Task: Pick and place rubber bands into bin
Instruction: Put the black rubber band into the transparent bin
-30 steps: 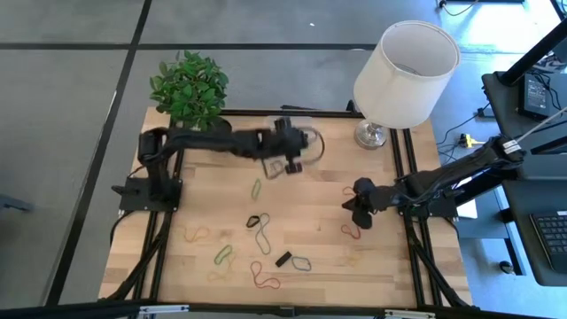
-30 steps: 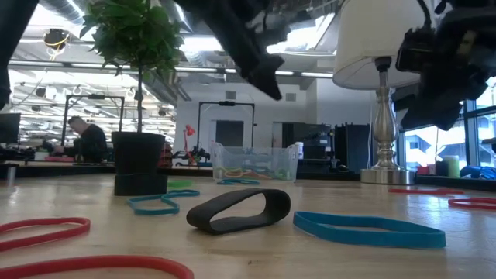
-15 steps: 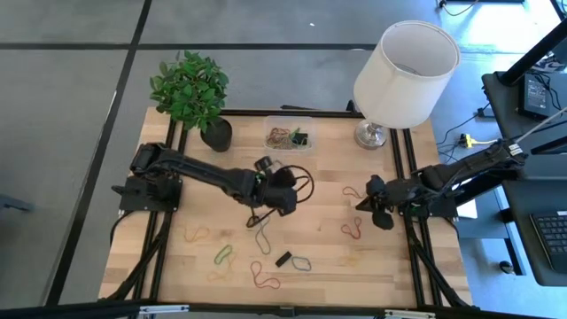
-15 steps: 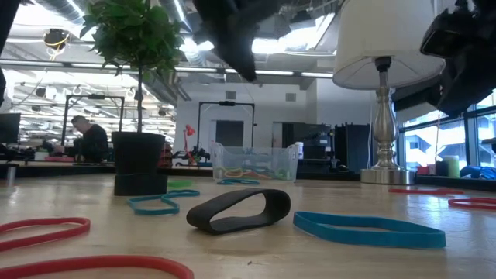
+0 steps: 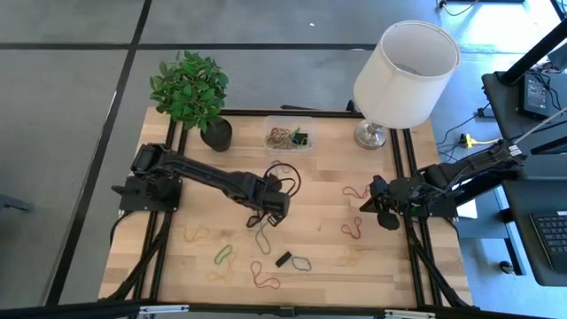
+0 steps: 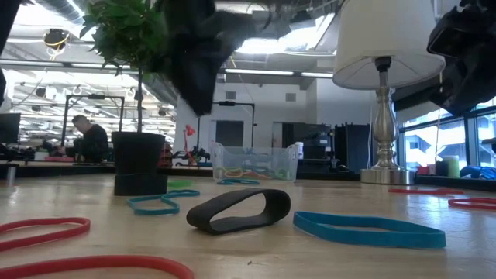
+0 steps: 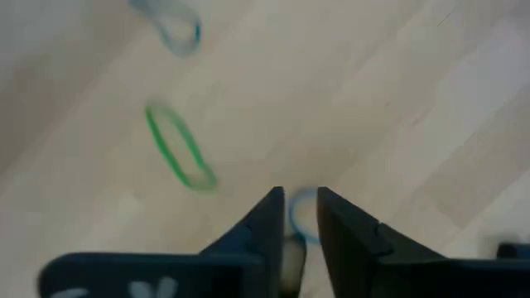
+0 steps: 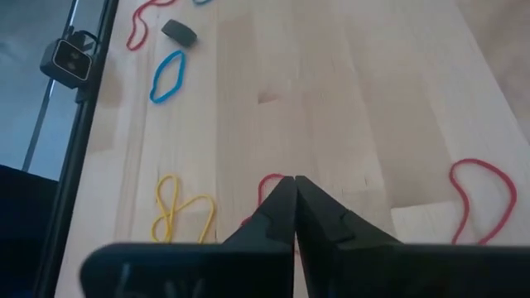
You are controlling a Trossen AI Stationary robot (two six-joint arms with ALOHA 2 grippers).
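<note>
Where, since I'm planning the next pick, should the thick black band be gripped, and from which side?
Take the black band across one long side wall, coming straight down from above and straddling that wall. It stands on edge as an open oval, so its top rim is exposed.

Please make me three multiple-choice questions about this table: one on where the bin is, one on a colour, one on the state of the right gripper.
1. The bin stands:
A) in the table's middle
B) between the plant pot and the lamp base
C) under the right arm

2. The wide band standing on its edge is:
A) black
B) white
C) orange

3. The right gripper is:
A) wide open
B) holding the lamp
C) shut

Answers: B, the high view shows it between them; A, the low view shows it black; C, its fingers touch.
</note>
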